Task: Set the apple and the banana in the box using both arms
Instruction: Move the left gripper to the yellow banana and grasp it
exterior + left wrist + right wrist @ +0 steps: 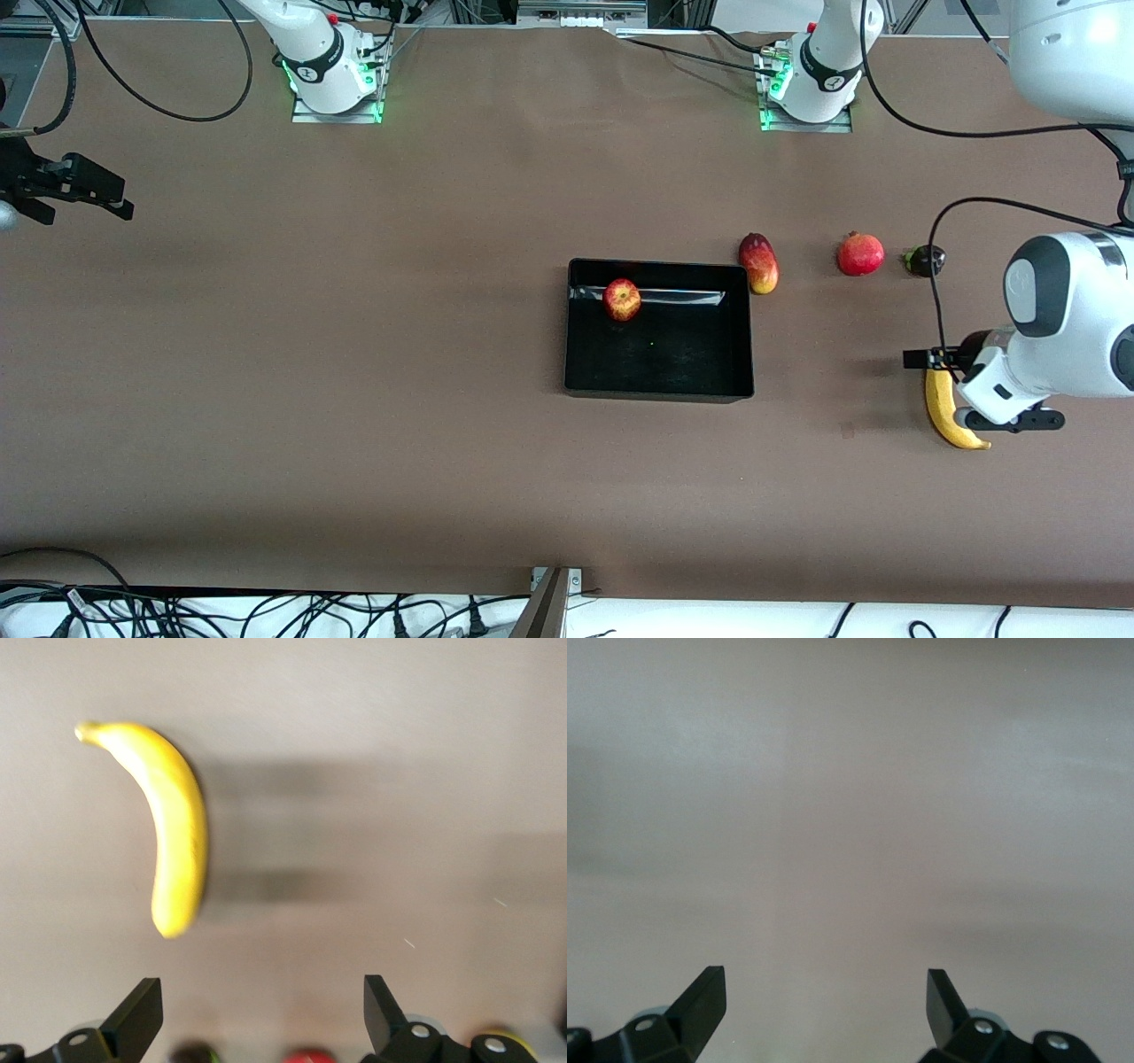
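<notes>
Yellow curved banana lies on table.

You see a matt brown table that looks smooth, like paper or cloth. The black box has a glossy, reflective inside, and the banana has smooth yellow skin. The 2 arms wear glossy white shells.

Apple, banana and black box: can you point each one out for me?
apple (622, 299), front view, middle of its red skin.
banana (177, 828), left wrist view, middle of its curve.
box (673, 354), front view, bare glossy floor.
</notes>
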You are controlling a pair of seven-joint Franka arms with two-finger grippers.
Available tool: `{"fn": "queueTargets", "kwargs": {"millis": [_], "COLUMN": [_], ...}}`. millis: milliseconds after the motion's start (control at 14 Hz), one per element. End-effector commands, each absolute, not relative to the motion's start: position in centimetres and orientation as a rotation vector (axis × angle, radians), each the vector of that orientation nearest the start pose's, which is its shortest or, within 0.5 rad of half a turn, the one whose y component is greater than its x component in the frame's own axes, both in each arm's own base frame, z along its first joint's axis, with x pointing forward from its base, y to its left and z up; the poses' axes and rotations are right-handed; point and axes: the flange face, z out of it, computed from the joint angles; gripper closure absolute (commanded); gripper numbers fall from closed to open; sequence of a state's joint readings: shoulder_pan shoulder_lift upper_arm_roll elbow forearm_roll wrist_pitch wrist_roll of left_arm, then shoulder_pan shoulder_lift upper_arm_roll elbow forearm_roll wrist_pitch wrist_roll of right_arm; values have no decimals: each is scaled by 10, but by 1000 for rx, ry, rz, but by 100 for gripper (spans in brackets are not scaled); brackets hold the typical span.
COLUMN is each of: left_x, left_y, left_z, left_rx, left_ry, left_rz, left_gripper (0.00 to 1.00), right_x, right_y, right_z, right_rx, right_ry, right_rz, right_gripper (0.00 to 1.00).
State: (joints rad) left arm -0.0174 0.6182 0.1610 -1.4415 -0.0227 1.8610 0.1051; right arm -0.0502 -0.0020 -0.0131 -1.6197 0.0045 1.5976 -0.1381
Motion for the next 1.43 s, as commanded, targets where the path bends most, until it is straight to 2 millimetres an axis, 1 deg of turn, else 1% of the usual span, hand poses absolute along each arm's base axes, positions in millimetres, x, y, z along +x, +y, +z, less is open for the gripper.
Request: {"fn": "queueTargets", "kwargs": {"millis": [0,143,429,500,571,643,714,786,929,1000,1214,1286,1357], "left_x": [700,702,704,704,704,704,703,702,702,702,702,703,701], "left_y": [114,130,143,144,146,149,152,154,154,156,154,150,141], "left_z": [275,255,212,204,195,188,184,179,176,176,184,195,216], "left_rx": [-3055,-3050,-3041,-3037,-3035,-3034,-3033,-3032,-3030,-3028,-3027,-3023,-3031], "left_ry": [12,41,49,49,48,45,40,34,33,35,20,27,14], "left_rz": [198,161,129,114,107,103,104,102,93,96,100,119,169], "left_gripper": [0,0,1,13,17,27,31,50,79,100,100,100,100], "right_x": [555,555,555,555,555,555,554,554,554,555,554,554,554], "right_y": [-35,-34,-30,-31,-32,-32,-32,-32,-28,-28,-29,-29,-29], "right_z": [610,611,611,611,611,611,611,611,612,611,611,611,611], "right_rx": [-3125,-3125,-3123,-3128,-3129,-3129,-3129,-3127,-3127,-3129,-3127,-3127,-3127], "right_ry": [-134,-136,-144,-141,-142,-142,-142,-141,-149,-149,-149,-146,-146], "right_rz": [41,41,41,42,44,44,47,47,44,47,47,47,47], "right_gripper": [0,0,0,0,0,0,0,0,0,0,0,0,0]}}
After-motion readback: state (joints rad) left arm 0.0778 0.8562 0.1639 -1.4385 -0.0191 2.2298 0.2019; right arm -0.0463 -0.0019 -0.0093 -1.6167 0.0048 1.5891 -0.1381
